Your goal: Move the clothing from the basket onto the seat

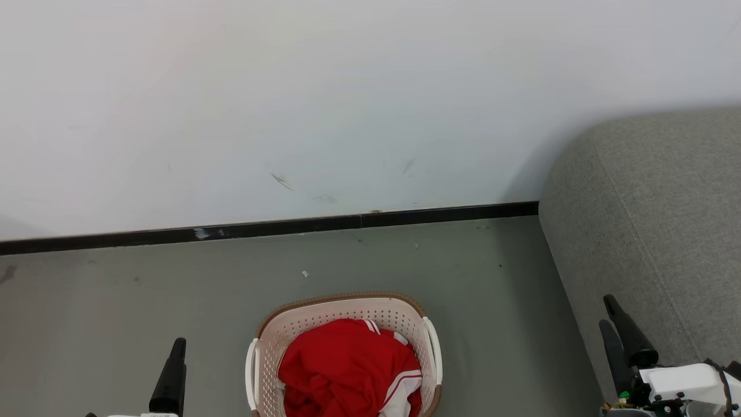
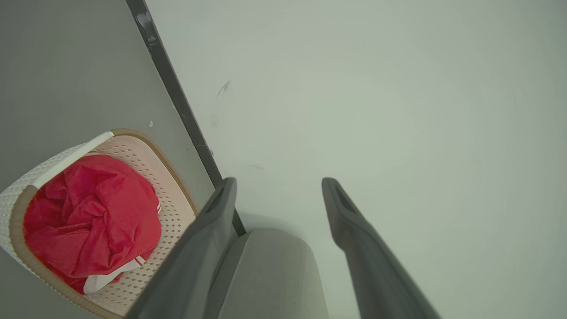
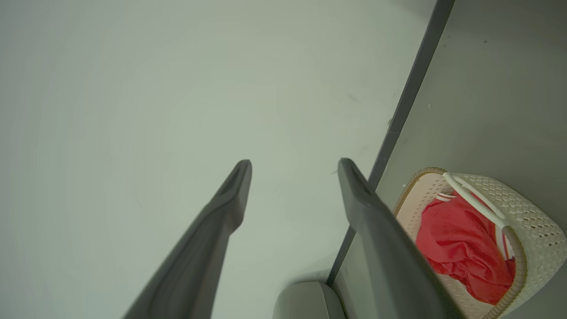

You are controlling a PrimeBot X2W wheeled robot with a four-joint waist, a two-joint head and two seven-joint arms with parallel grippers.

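The clothing is a crumpled bright red heap with white stripes, lying in the cream perforated basket on the floor at the bottom centre. The grey seat rises at the right, beside the basket. My left gripper is open and empty, low and left of the basket, with the clothing at its right. My right gripper is open and empty too, and in the head view the right gripper hangs against the seat's front edge. The basket and the clothing show at the right of that wrist view.
A white wall stands behind, with a black skirting board along its foot. Grey floor stretches to the left of the basket and between the basket and the seat.
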